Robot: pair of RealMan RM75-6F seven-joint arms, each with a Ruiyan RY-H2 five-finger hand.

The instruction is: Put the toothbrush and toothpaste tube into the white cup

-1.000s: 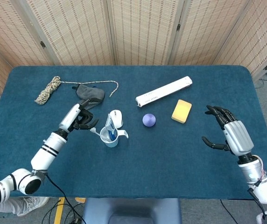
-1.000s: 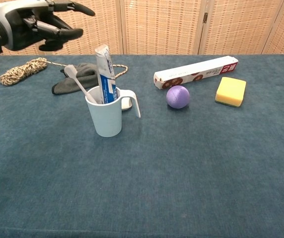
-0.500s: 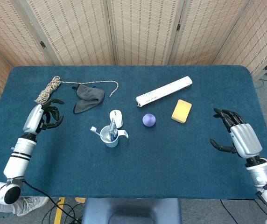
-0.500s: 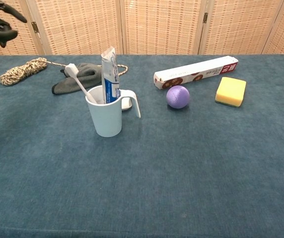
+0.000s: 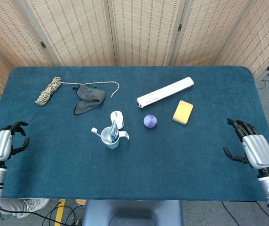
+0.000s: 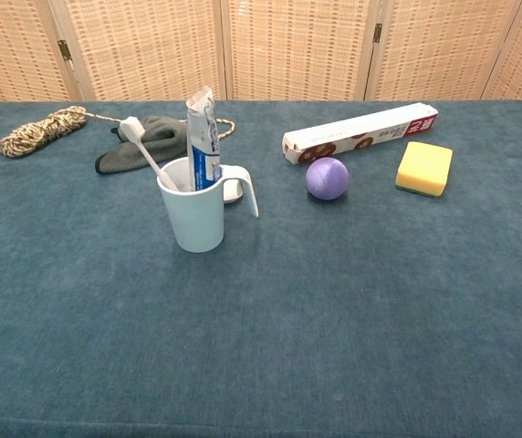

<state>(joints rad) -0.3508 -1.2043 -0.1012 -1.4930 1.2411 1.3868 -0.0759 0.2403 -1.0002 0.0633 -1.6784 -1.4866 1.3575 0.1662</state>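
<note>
The white cup (image 6: 193, 217) (image 5: 110, 138) stands left of the table's middle. A blue and white toothpaste tube (image 6: 202, 139) (image 5: 114, 131) stands upright inside it. The white toothbrush (image 6: 145, 151) (image 5: 96, 132) leans out of the cup to the left. My left hand (image 5: 3, 142) hangs empty at the table's left edge, its fingers curled but apart. By the right edge my right hand (image 5: 253, 146) is also empty with its fingers spread. Neither hand shows in the chest view.
Behind the cup lie a small white object (image 5: 116, 117), a grey cloth (image 5: 88, 98) and a coil of rope (image 5: 48, 90). A purple ball (image 6: 327, 177), a long white box (image 6: 361, 130) and a yellow sponge (image 6: 424, 168) sit to the right.
My left hand has drawn back from beside the cup to the table's left edge and left the chest view. The right hand has slid back toward the right edge.
</note>
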